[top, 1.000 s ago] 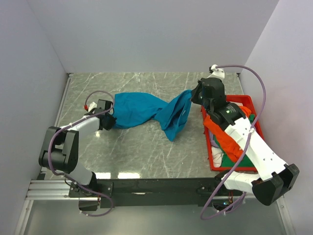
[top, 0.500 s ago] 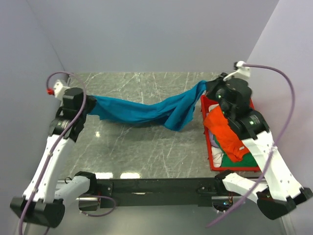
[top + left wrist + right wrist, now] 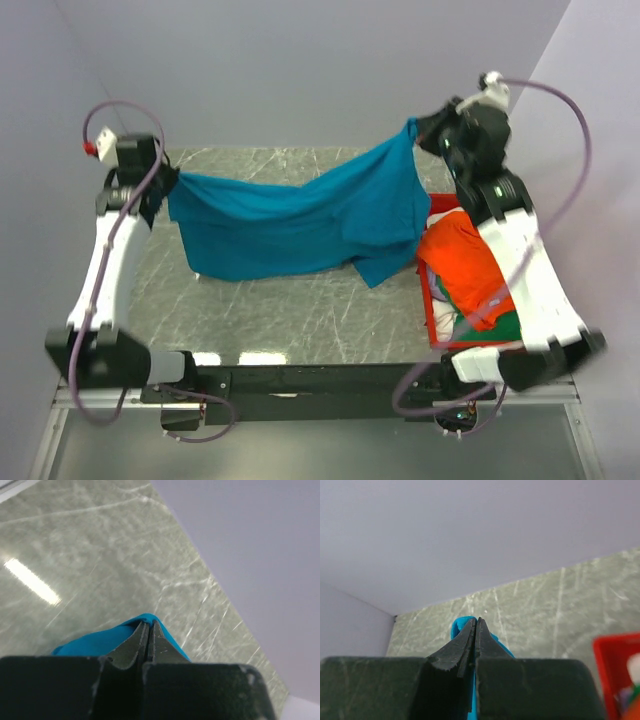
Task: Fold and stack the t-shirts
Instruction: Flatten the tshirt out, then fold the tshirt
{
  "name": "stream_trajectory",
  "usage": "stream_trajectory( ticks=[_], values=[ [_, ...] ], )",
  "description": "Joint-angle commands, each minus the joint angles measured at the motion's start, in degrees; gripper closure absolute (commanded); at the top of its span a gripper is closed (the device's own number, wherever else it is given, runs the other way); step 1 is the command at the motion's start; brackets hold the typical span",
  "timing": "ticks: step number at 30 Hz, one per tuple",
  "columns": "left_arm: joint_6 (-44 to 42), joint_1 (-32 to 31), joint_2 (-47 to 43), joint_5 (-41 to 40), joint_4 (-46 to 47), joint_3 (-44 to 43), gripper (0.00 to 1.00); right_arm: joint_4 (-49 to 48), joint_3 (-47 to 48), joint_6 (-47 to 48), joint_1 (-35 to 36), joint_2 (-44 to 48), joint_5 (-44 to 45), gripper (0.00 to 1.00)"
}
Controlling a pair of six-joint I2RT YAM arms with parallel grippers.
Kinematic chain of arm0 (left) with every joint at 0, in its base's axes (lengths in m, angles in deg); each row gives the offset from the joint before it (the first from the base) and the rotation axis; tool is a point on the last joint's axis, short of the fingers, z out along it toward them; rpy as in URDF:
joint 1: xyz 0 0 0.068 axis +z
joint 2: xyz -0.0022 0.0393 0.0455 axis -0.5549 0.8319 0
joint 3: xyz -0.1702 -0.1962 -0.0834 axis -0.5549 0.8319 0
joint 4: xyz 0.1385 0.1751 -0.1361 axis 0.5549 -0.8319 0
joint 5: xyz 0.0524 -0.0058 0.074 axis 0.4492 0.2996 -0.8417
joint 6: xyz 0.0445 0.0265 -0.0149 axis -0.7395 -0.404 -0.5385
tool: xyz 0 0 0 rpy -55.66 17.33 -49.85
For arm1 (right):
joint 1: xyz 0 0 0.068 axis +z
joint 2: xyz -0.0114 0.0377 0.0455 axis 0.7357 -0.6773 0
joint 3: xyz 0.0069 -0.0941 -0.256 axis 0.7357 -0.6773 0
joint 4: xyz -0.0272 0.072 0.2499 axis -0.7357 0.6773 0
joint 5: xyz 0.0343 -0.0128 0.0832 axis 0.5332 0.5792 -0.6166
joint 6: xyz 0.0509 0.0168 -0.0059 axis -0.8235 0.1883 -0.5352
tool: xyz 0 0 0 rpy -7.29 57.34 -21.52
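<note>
The soft teal-blue cloth t-shirt (image 3: 300, 220) hangs spread over the grey marbled table (image 3: 300, 310). The left gripper (image 3: 170, 184) and right gripper (image 3: 414, 130) each pinch an upper edge with jaws pressed together, and the wrist views show only slivers of teal. In the red plastic bin (image 3: 430, 300), an orange t-shirt (image 3: 465, 265) hides most of a green one (image 3: 505, 325).

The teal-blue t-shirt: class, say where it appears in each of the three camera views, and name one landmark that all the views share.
Top external: the teal-blue t-shirt hangs stretched across the middle, from upper left to upper right.
Left wrist: bottom centre-left, a small patch at the tips of the left fingers.
Right wrist: lower centre, a sliver at the tips of the right fingers.
Shared landmark: the grey marble table top.
</note>
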Motion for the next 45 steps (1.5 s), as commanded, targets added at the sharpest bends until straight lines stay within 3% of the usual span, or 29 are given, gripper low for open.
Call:
stream_trajectory(
  ticks=[1, 5, 10, 13, 17, 20, 21, 23, 24, 27, 29, 35, 40, 45],
  values=[
    [-1.6, 3.5, 8.1, 5.1, 2.3, -13.3, 1.00, -6.9, 9.9, -3.1, -3.8, -7.6, -9.8, 1.00],
    [-1.1, 8.1, 12.9, 10.9, 1.6, -27.1, 1.00, -5.9, 24.7, -6.9, -6.8, -14.6, -14.8, 1.00],
    [-1.7, 10.5, 11.4, 14.5, 0.3, -29.8, 1.00, -4.5, 29.3, -9.4, -8.6, -15.5, -20.7, 1.00],
    [-2.2, 11.6, 6.7, 15.1, 0.6, -21.1, 1.00, -6.4, 20.3, -9.8, -8.6, -11.1, -22.3, 1.00],
    [-3.0, 12.7, 0.6, 15.2, 2.4, -7.8, 1.00, -8.3, 1.5, -9.2, -8.9, -4.6, -22.5, 1.00],
    [-2.4, 13.1, -0.3, 17.2, 5.2, 2.5, 0.99, -10.5, -9.2, -10.0, -10.4, -6.1, -24.6, 1.00],
    [-2.0, 13.1, 0.9, 18.0, 6.8, 4.7, 0.91, -10.7, -10.8, -10.0, -10.9, -7.4, -25.6, 0.95],
    [-1.2, 13.2, 2.7, 19.6, 8.4, 10.6, 0.73, -10.2, -14.1, -9.3, -11.4, -11.8, -26.8, 0.74],
    [-1.3, 13.3, 4.7, 22.0, 9.0, 12.1, 0.61, -8.9, -14.9, -8.8, -11.4, -13.1, -26.7, 0.51],
    [-0.9, 13.2, 5.0, 24.8, 11.5, 18.7, 0.45, -8.6, -19.4, -7.9, -11.2, -14.6, -26.0, 0.35],
    [-0.7, 13.2, 3.5, 24.7, 13.3, 23.3, 0.40, -10.5, -25.4, -8.3, -10.5, -12.0, -23.9, 0.29],
    [0.0, 13.2, -1.7, 18.7, 10.5, 28.8, 0.34, -11.2, -37.5, -8.8, -5.2, -4.0, -16.7, 0.26],
    [1.7, 13.3, -4.6, 14.3, 7.4, 31.9, 0.36, -13.0, -47.2, -13.2, 3.1, 2.5, -11.9, 0.26],
    [3.1, 13.3, -7.0, 9.8, 4.4, 34.9, 0.39, -16.3, -54.2, -17.3, 5.6, 6.5, -10.5, 0.27]
  ],
)
